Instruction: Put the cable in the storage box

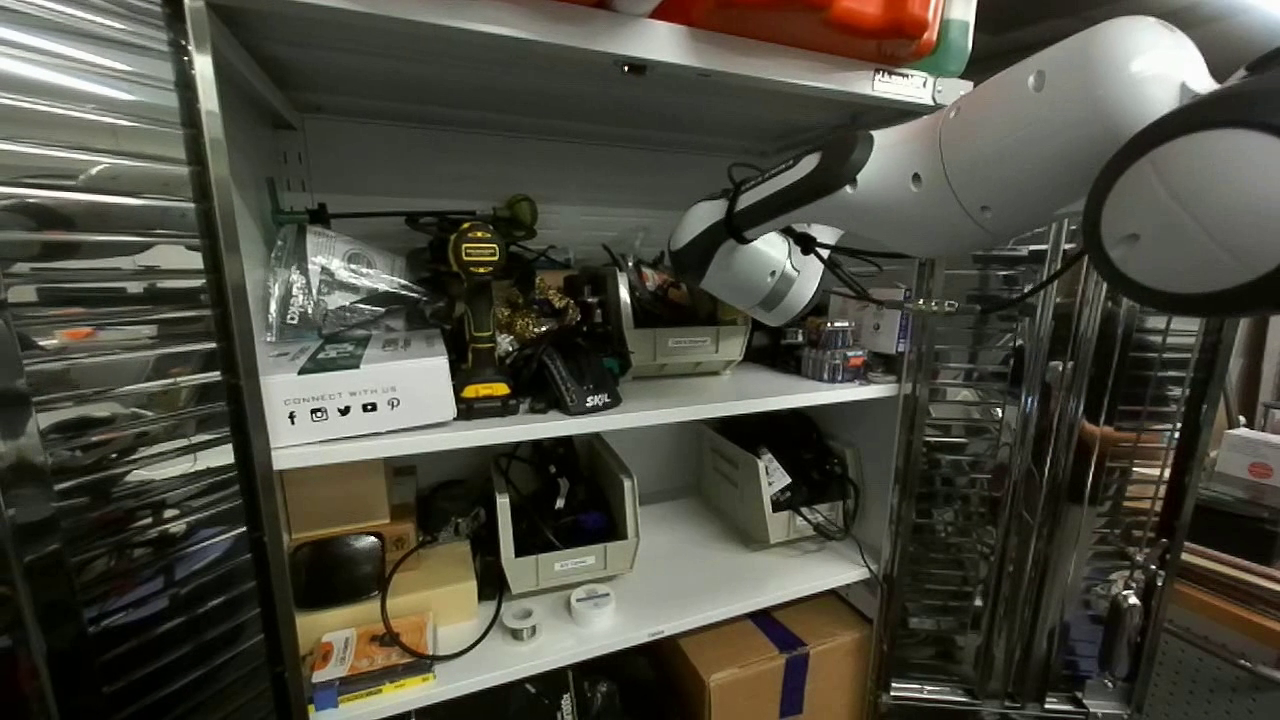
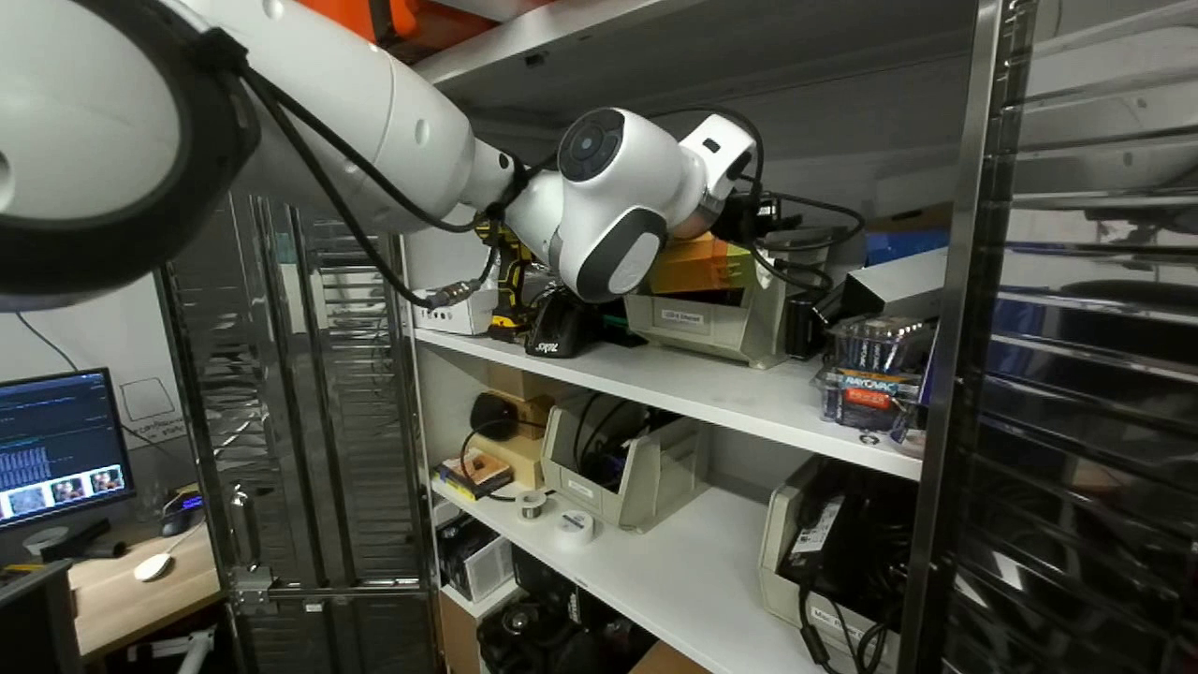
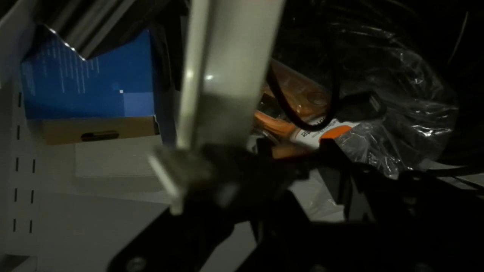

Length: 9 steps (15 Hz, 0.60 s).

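Three light-grey storage bins show. The upper-shelf storage box (image 1: 690, 345) (image 2: 688, 318) is nearest the gripper; its pale wall appears in the wrist view (image 3: 234, 53). My gripper (image 3: 295, 155) is at this bin. Its fingers look apart, with a dark blurred shape across them; I cannot tell whether it is held. In an exterior view the gripper (image 2: 749, 220) is dark and partly hidden; the arm covers it in another. A black cable (image 3: 312, 126) with a plug loops over clear plastic packaging near the fingertips. Another black cable (image 1: 470, 650) (image 2: 465, 445) hangs over the lower shelf.
Lower bins (image 1: 570, 570) (image 1: 735, 490) hold dark cables. A white printed box (image 1: 360, 390), a yellow-black drill (image 1: 480, 310) and battery packs (image 2: 870, 384) share the upper shelf. A blue box (image 3: 90, 75) lies beside the bin wall. Metal doors (image 2: 964, 281) flank the shelves.
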{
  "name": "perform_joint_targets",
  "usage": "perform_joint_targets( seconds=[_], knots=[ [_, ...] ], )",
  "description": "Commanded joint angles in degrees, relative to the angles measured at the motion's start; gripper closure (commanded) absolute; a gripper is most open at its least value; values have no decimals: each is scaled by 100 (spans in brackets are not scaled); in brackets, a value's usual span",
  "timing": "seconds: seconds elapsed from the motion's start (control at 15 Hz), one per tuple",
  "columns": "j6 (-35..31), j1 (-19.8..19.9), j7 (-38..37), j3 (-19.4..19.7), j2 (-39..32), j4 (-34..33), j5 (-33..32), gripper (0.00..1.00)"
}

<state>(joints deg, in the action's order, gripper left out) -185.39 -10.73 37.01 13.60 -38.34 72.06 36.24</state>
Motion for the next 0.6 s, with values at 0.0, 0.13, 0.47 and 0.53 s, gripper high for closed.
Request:
perform_joint_targets(
  seconds=[0.0,0.13,0.47,0.53],
  knots=[
    [628,-288,-553,465,4,-331,69,33],
    [763,122,-1575,-113,238,-219,-1092,17],
    [1280,208,-2163,-422,646,-24,-1611,0],
    [1397,202,-2131,-426,760,93,-1610,0]
  ],
)
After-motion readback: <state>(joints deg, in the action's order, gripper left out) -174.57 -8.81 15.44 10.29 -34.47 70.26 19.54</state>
